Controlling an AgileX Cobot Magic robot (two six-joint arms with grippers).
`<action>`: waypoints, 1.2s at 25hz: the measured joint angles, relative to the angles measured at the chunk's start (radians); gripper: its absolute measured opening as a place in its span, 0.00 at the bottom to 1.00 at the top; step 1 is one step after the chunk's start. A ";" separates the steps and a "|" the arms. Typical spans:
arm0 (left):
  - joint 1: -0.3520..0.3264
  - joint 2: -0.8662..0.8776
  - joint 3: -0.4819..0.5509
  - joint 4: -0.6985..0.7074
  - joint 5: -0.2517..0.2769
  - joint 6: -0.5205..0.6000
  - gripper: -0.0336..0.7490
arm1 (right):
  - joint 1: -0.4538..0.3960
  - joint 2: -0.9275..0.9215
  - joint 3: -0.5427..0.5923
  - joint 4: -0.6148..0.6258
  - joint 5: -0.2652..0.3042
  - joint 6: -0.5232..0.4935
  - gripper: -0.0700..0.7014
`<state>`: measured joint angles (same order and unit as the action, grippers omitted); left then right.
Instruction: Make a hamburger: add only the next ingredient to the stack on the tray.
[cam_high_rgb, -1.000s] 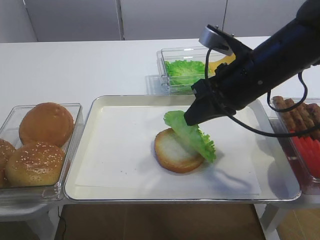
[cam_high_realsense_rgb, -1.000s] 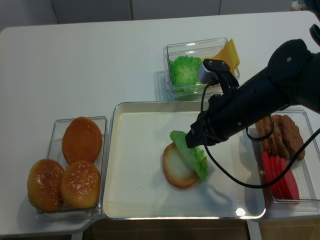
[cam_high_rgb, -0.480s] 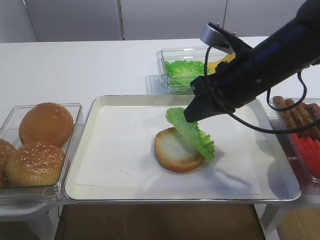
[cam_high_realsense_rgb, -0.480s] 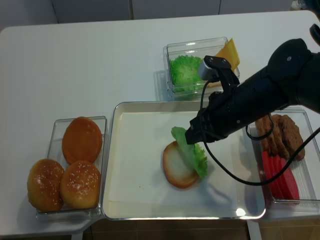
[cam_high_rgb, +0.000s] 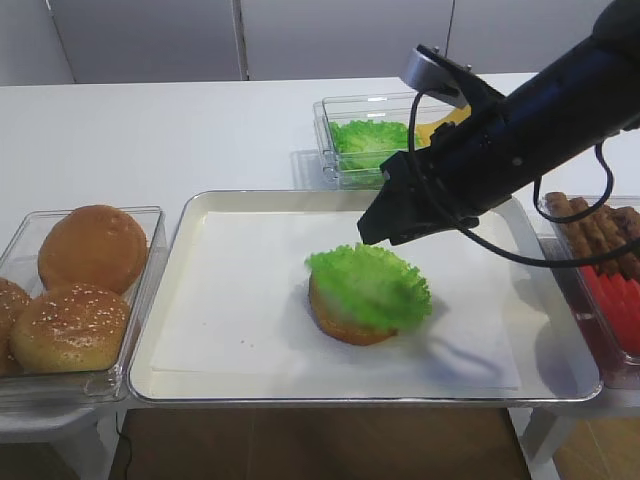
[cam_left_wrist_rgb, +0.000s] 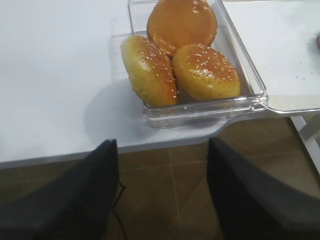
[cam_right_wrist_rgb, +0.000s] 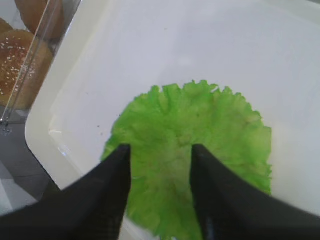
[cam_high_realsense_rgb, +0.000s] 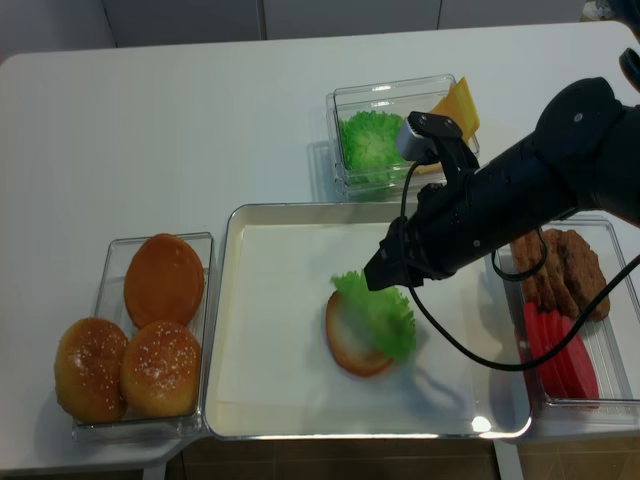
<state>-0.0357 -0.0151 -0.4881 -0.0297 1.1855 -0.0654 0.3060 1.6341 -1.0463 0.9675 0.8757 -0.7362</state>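
Note:
The green ruffled lettuce leaf is falling onto the bun bottom half, which rests on the silver tray with its paper liner. Only the bun's left and front rim shows from under the leaf. My right gripper hangs just above the leaf's far edge, open and holding nothing. In the right wrist view its dark fingers stand apart with the leaf below them. My left gripper is open over the brown floor, off the table's front edge, and empty.
A clear tub of sesame buns stands left of the tray. Behind the tray, another tub holds more lettuce and a yellow cheese slice. At the right, a tub holds brown patties and red tomato slices.
My right gripper has opened and let go of the lettuce. The leaf, which hung tilted from the fingers, is dropping onto the bun. The left arm has not visibly moved.

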 joint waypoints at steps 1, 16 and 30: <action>0.000 0.000 0.000 0.000 0.000 0.000 0.58 | 0.000 0.000 0.000 0.000 0.002 0.001 0.57; 0.000 0.000 0.000 0.000 0.000 0.000 0.58 | 0.000 -0.029 -0.121 -0.409 0.080 0.370 0.63; 0.000 0.000 0.000 0.000 0.000 0.000 0.58 | 0.000 -0.325 -0.078 -0.875 0.211 0.736 0.62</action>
<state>-0.0357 -0.0151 -0.4881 -0.0297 1.1855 -0.0654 0.3060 1.3086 -1.1246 0.0928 1.0863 0.0000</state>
